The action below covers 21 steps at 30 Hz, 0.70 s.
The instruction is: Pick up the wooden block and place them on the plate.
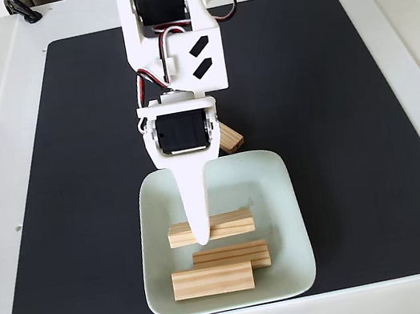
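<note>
So the gripper (201, 240) hangs over the plate (281, 193), tip right at one wooden block (234, 222); can't tell if the jaws are apart. Two more blocks (213, 280) (239, 253) lie just below, a fourth (230, 139) sits behind on the black mat (331, 103).

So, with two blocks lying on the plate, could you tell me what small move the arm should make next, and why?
Probably open the pincer to let go of the upper wooden block. Its tip overlaps that block, which may still be held just above the plate, near two others. A fourth block waits on the black mat behind the plate. Whether the pincer is open is unclear.
</note>
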### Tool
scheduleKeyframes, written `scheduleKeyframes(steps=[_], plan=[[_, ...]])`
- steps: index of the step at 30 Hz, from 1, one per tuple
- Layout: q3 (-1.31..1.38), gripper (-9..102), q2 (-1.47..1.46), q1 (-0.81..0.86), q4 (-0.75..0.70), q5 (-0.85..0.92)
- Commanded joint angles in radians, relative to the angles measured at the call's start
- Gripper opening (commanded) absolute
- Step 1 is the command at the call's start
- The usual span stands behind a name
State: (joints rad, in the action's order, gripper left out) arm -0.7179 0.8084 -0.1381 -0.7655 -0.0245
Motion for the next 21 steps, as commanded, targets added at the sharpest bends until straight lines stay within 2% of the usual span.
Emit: scheduleKeyframes(steps=[1,6,9,21], plan=[[0.035,10,0.012,0.0,-0.003,0.002],[0.034,29,0.012,-0.002,-0.003,0.006],[0.032,36,0.012,-0.003,-0.003,0.006],[0.031,37,0.032,-0.018,-0.005,0.008]])
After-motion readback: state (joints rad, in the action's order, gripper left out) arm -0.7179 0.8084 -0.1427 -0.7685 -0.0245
